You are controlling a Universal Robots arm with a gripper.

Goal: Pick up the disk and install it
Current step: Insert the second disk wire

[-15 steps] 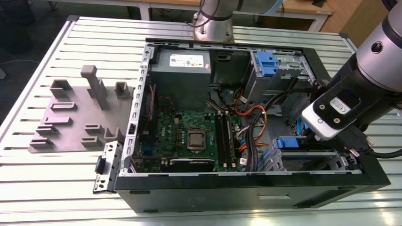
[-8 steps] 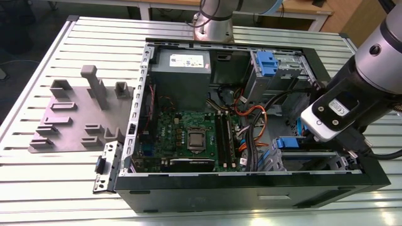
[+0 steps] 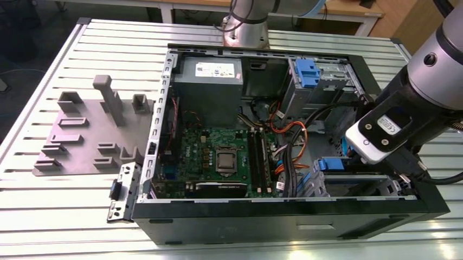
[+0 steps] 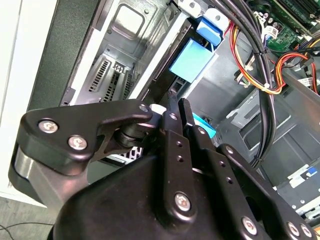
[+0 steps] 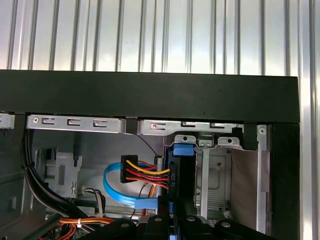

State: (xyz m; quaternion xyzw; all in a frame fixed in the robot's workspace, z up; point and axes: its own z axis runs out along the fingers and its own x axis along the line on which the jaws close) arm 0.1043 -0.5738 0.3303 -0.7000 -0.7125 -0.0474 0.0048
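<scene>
I see the gripper (image 4: 175, 117) with its fingers drawn nearly together on the disk's (image 5: 179, 172) edge. The disk stands upright in the drive bay at the lower right of the computer case (image 3: 289, 216) in the exterior view.

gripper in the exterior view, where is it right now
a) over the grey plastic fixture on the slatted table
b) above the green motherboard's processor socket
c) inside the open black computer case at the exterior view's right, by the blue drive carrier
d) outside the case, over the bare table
c: the gripper reaches down inside the open black computer case at the exterior view's right, next to the blue drive carrier, away from the green motherboard.
</scene>
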